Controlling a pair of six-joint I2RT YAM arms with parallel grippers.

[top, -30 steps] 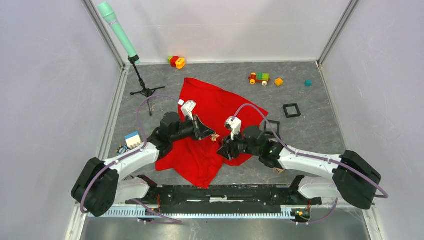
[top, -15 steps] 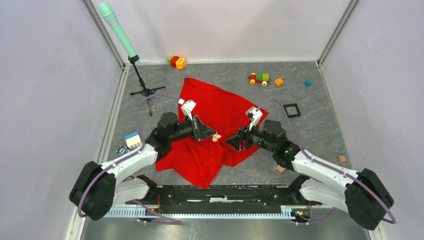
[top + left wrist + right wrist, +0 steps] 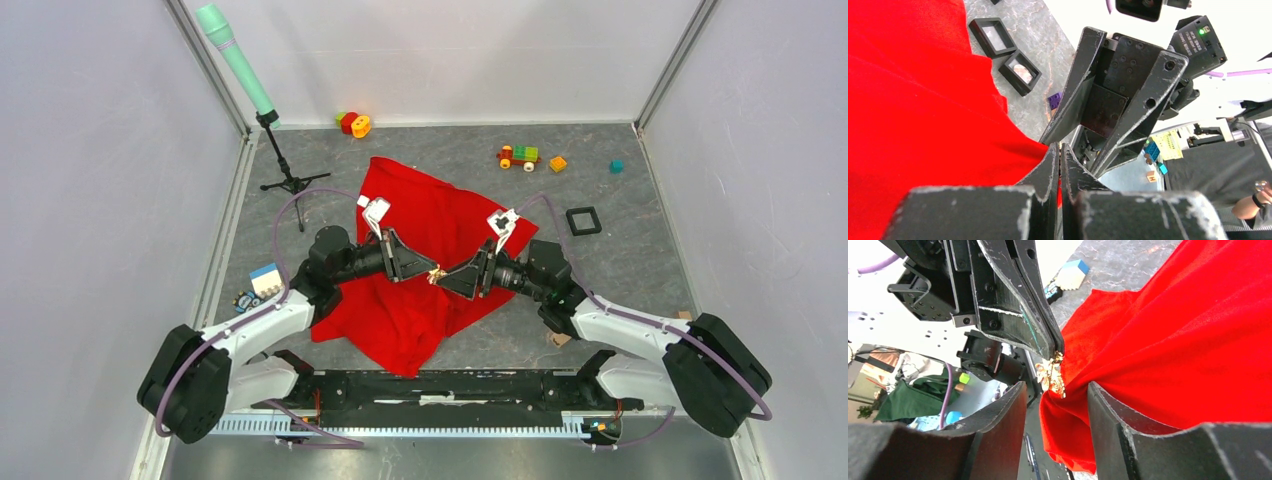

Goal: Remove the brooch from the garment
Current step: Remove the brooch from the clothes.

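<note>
The red garment (image 3: 430, 215) lies crumpled mid-table, and one fold of it is lifted to a point. The small pale gold brooch (image 3: 1053, 373) sits at that point, also visible in the top view as the brooch (image 3: 436, 274). My left gripper (image 3: 428, 271) is shut, its tips pinching the brooch's upper edge; in its own view the left gripper (image 3: 1060, 149) shows its jaws pressed together. My right gripper (image 3: 1055, 402) faces it tip to tip, open. Its fingers (image 3: 1010, 407) straddle the raised fold just under the brooch, and the right-hand finger touches the cloth.
Two black square trays (image 3: 993, 36) (image 3: 1020, 73) lie right of the cloth. A toy train (image 3: 519, 156), an orange block (image 3: 557, 163) and a teal cube (image 3: 617, 166) lie at the back. A green baton on a tripod (image 3: 288, 180) stands back left. A blue-white block (image 3: 265, 279) sits by the left arm.
My right gripper swung out to the right, then came back left to meet the left gripper's tip, its jaws now around the raised fold. The left gripper rose a little, still shut.
</note>
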